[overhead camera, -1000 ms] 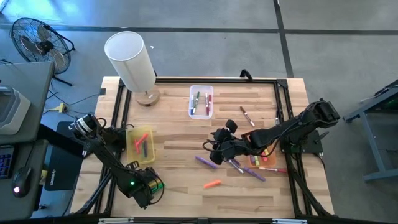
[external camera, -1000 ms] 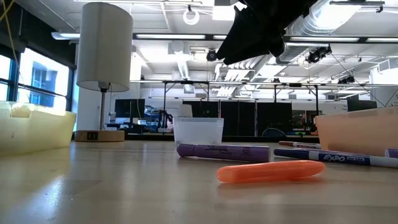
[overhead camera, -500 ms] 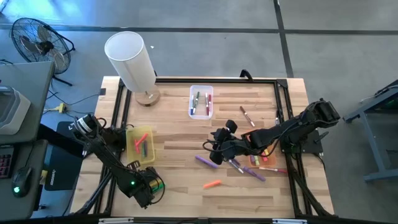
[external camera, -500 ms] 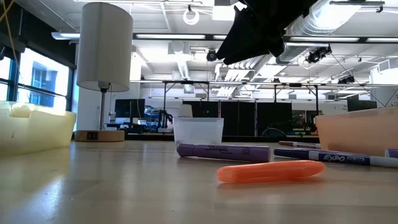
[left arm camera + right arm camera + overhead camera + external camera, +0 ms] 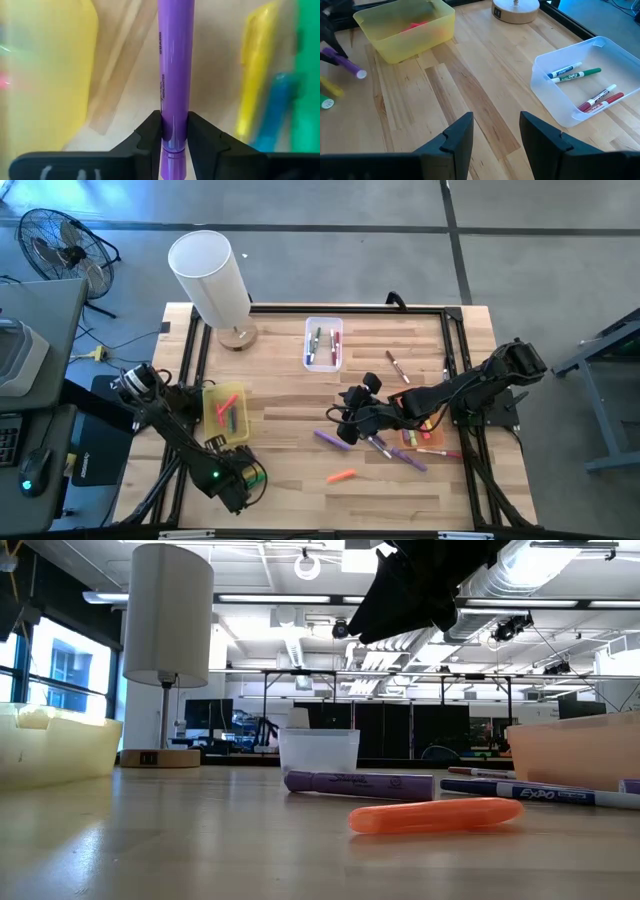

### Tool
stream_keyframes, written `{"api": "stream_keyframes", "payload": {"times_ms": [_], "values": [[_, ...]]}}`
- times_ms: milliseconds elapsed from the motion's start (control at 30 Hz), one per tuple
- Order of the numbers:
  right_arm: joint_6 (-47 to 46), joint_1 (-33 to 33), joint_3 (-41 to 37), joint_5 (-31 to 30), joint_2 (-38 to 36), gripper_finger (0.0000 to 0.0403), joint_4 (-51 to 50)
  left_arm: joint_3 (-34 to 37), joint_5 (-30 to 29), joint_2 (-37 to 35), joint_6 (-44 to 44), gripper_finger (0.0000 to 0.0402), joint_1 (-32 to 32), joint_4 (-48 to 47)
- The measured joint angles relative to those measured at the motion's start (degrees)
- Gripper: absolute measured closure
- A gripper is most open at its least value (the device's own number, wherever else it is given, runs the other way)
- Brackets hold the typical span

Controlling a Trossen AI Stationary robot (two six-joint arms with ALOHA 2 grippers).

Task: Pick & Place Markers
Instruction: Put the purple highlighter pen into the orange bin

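Two arms share the wooden table point(image 5: 290, 410), and on its left side the left gripper point(image 5: 174, 131) sits at the near left corner, just beside the yellow bin point(image 5: 226, 414), its fingers point(image 5: 150, 134) clamped on a purple marker point(image 5: 174, 80) that stands straight out between them. Beside that gripper lie a yellow marker point(image 5: 331, 88) and a green one point(image 5: 325, 102); the yellow bin itself holds a few red, green and blue markers point(image 5: 228, 412). Further along, at the far edge, a lamp point(image 5: 212, 280) with a white shade stands near the clear bin point(image 5: 324, 344), which holds green, blue and red markers point(image 5: 585, 86) lying side by side. In the middle of the table the right gripper point(image 5: 496, 137) hangs above the boards with its jaws spread apart and nothing between them. Below and just right of it lie loose purple markers point(image 5: 331, 439), and nearer the front edge an orange marker point(image 5: 435, 816) rests alone. To the right, an orange bin point(image 5: 575, 748) sits under the right arm, with more markers point(image 5: 432, 451) scattered beside it, and one red-capped marker point(image 5: 397, 366) lies apart toward the far right.
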State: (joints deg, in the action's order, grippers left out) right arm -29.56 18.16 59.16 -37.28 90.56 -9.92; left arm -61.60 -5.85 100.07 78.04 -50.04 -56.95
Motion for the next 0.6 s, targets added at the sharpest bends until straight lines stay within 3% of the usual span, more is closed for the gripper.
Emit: {"api": "stream_keyframes", "payload": {"times_ms": [233, 600], "values": [[0.1, 0.0, 0.0, 0.2, 0.0, 0.0253, 0.3, -9.9, -4.5, -0.1, -5.6, 0.0327, 1.7, -7.0], [2.3, 0.8, 0.0, -2.4, 0.0, 0.0254, 1.7, -23.4, -19.6, -0.2, -28.2, 0.0326, 12.1, -8.4]]}}
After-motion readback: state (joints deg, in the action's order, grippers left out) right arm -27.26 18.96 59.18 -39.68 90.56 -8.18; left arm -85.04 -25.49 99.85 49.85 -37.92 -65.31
